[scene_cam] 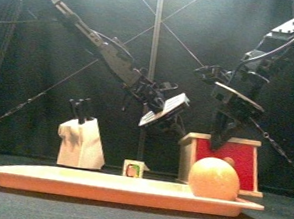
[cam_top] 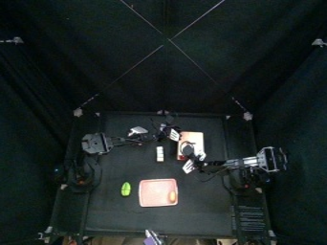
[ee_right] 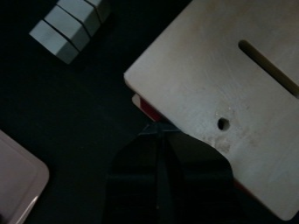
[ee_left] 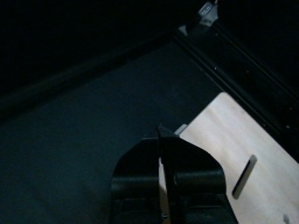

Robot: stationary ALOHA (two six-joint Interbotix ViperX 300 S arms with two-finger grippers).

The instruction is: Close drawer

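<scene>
A: biggest first; black table (cam_top: 115,167), curtains all round; left arm comes in from the left and reaches across the middle, right arm from the right

B: task thing?

A: the drawer (scene_cam: 219,159) stands right of centre toward the back of the table; pale top, red front in the front view; the top shows a slot and a small hole in the right wrist view (ee_right: 222,79); I can't tell how far it is open

B: rest of the table?

A: pink-red tray (scene_cam: 126,189) near the front edge with an egg-shaped thing (scene_cam: 214,178) standing on it; white block (scene_cam: 81,143) left of the drawer; small cube (scene_cam: 135,169) between them; green thing (cam_top: 125,189) beside the tray on the left

B: grippers?

A: left gripper (ee_left: 167,171) has its jaws pressed together, nothing between them, hanging over the edge of the drawer's pale top; right gripper (ee_right: 160,140) is narrowed nearly shut, tips at the drawer's edge where the red shows under the pale top; whether it pinches anything there I can't tell

B: step?

A: my read, the right arm is lining up at the drawer, the push not finished; next move calls for a level shove on the red front along the slide line, the other arm moving away from the box to the left
</scene>
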